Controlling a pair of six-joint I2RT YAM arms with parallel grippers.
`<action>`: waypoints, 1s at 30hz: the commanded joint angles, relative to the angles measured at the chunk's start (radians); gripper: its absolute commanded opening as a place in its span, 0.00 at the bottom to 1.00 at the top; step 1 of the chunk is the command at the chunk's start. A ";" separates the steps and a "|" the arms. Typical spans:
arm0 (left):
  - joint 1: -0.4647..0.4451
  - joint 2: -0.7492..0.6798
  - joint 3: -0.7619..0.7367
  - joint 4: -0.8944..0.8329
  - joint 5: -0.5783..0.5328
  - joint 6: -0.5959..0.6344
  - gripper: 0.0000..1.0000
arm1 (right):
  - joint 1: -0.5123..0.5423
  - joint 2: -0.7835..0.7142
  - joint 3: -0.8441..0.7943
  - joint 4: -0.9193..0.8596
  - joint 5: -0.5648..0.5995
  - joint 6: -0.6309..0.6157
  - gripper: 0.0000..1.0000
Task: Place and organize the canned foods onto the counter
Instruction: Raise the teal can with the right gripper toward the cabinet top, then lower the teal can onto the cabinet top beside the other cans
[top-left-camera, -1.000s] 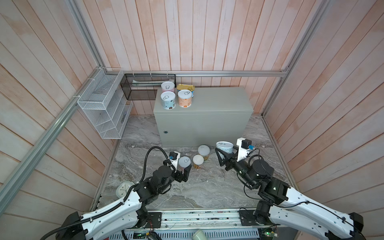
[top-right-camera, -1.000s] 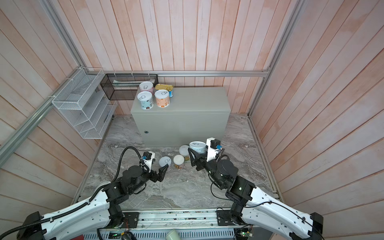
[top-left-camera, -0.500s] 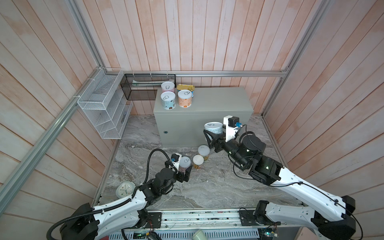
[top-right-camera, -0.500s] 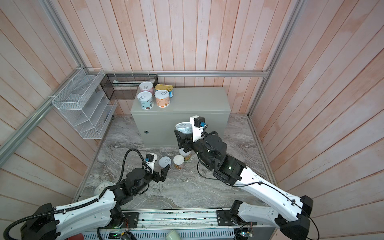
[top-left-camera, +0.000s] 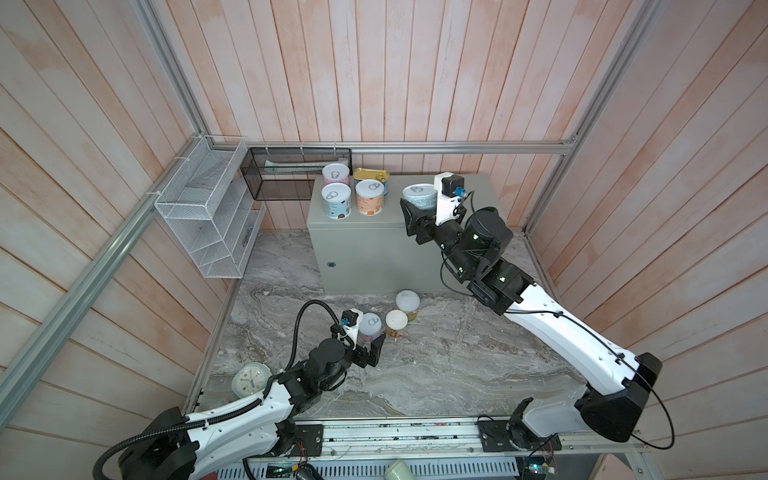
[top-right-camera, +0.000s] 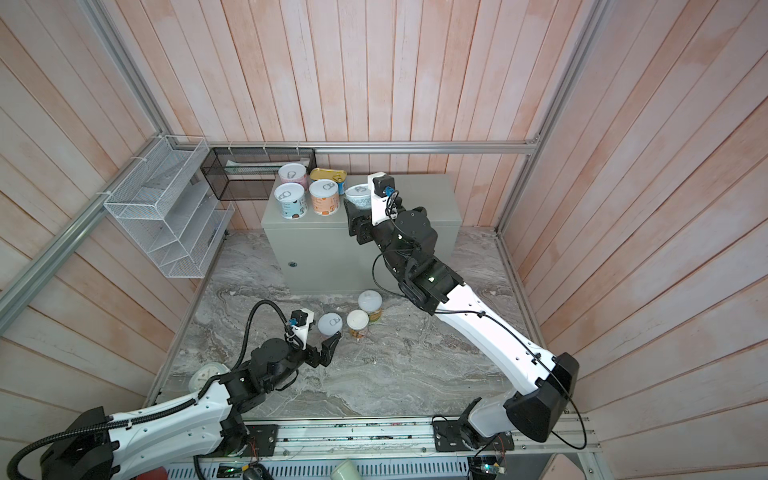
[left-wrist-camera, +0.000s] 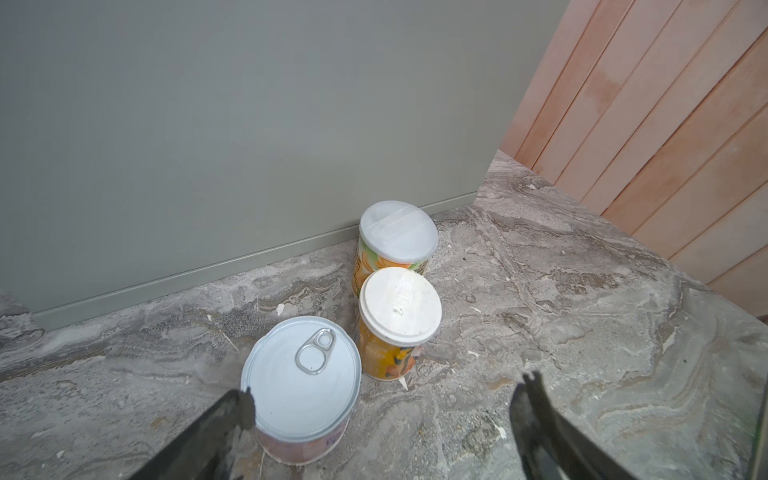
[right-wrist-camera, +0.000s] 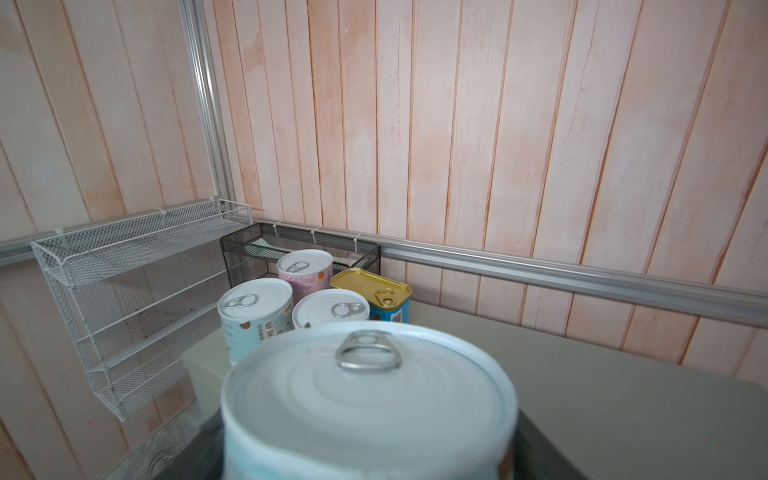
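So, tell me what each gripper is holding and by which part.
The right gripper holds a pale blue pull-tab can by its side wall, lid upward, at the counter. The left gripper is open and holds nothing.

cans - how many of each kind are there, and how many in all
round pull-tab cans: 5
taller white-lidded cans: 2
flat gold tin: 1
total: 8

four cans (top-left-camera: 369, 197) on counter's (top-left-camera: 365, 253) left end
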 joint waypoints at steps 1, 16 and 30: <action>-0.003 0.025 0.002 0.017 0.008 -0.003 1.00 | -0.044 0.062 0.103 0.120 -0.044 -0.048 0.66; -0.003 0.099 0.033 0.029 0.042 0.059 1.00 | -0.184 0.358 0.395 0.078 -0.136 0.015 0.67; -0.003 0.123 0.048 0.021 0.082 0.102 1.00 | -0.197 0.621 0.673 0.052 -0.125 0.037 0.67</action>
